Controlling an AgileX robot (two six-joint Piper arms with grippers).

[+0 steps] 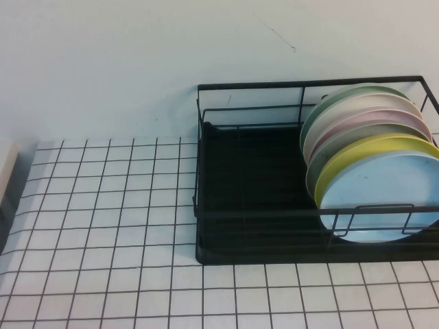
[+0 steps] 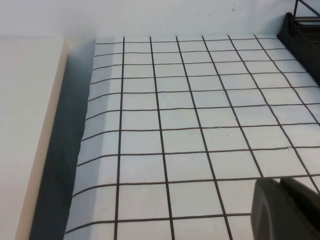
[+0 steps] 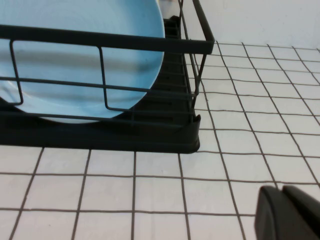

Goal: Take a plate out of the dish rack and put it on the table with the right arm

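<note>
The plate (image 3: 75,60) is standing in the dish rack (image 3: 190,135), just ahead of the right gripper (image 3: 287,212), behind the front wire. Right gripper: looks closed. Left gripper (image 2: 285,207): low over the table (image 2: 175,125), far from rack; open or closed can't be told. Plate could be bumped vs. the wire, or the yellow plate (image 1: 357,154) knocked, if lifted crooked.

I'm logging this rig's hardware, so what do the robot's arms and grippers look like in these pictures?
Very little shows. The high view contains neither arm. The left gripper appears only in the left wrist view as a dark grey, matte, rounded piece at the picture's edge. The right gripper looks the same in the right wrist view, with a thin seam between two dark parts. No cables or markings are visible.
</note>
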